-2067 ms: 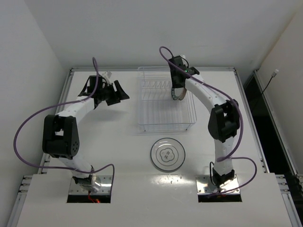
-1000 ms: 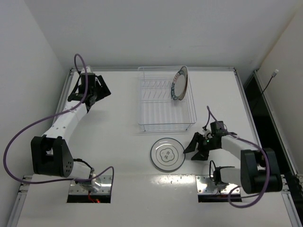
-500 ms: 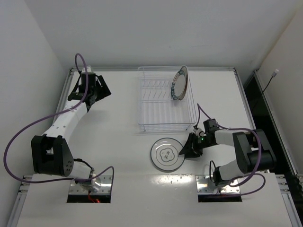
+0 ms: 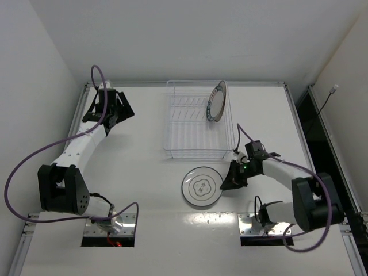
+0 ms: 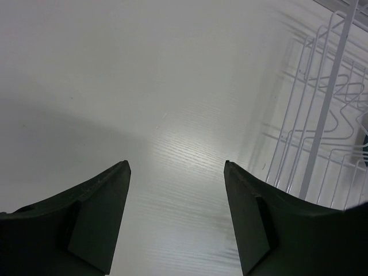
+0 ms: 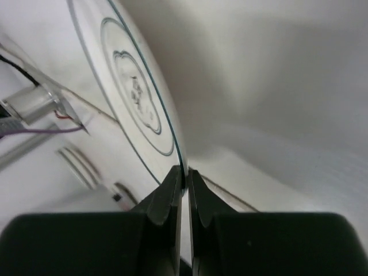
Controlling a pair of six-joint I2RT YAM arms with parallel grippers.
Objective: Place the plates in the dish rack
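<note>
So the white flower plate [image 4: 201, 187] is just tilting up off the table [image 4: 144, 172], just in front of the dish rack [image 4: 192, 138] and not touching it. The right gripper [image 6: 184, 175] has its fingers pressed nearly together on the plate's right-hand rim, and the wrist view shows that thin edge sandwiched right between them. My read is that it looks like glazed ceramic: stiff, a bit heavy for a two-finger pinch, slick, and definitely chippable. Grabbing the rim was really the only option with it flat, but a grip that far out on the edge means the weight will want to swing the plate down around the fingers as it lifts, so I'd want a firm squeeze and a slow tilt up to vertical before aiming at a slot. Banging it on the wire dividers is the obvious risk. One blue-rimmed plate [image 4: 215, 102] is standing on edge in the rack at the far right end, so the slots beside it look free. The left gripper [image 5: 175, 165] is spread wide with nothing in it, over bare table left of the rack. I can't spot a third plate anywhere.
</note>
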